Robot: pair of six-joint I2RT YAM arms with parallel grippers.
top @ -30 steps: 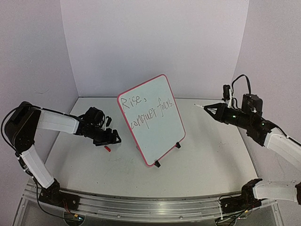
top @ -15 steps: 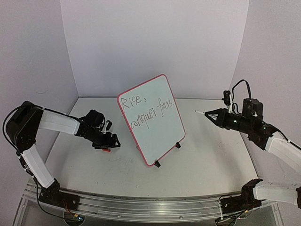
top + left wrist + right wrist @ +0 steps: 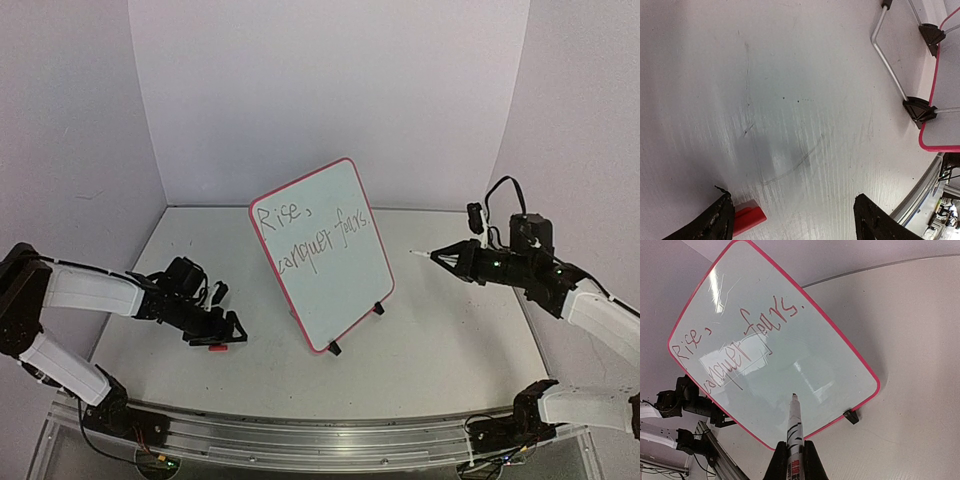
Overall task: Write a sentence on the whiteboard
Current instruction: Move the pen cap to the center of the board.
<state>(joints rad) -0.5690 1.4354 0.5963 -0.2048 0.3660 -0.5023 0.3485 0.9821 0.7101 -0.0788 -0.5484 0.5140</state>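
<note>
Looks basically done to me: the sentence (image 3: 315, 235) is on the whiteboard (image 3: 340, 295) standing on the bench (image 3: 450, 345), right gripper (image 3: 456, 260) clamped on the marker (image 3: 430, 256) to the whiteboard's right, left gripper (image 3: 226, 338) spread apart over the red cap (image 3: 215, 347) to its left, so probably only capping remains.

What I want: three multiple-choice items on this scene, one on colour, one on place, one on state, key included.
1. The whiteboard rim is: A. blue; B. red; C. black.
2. The small red piece lies: A. on the table beside the left claw; B. behind the whiteboard; C. against the back wall.
3. The right claw is: A. open, empty; B. open around the board's foot; C. shut on the marker.

Key: 1 B, red edging runs all round; 2 A, the left wrist view shows it there; 3 C, the marker's barrel sits pinched in it.
</note>
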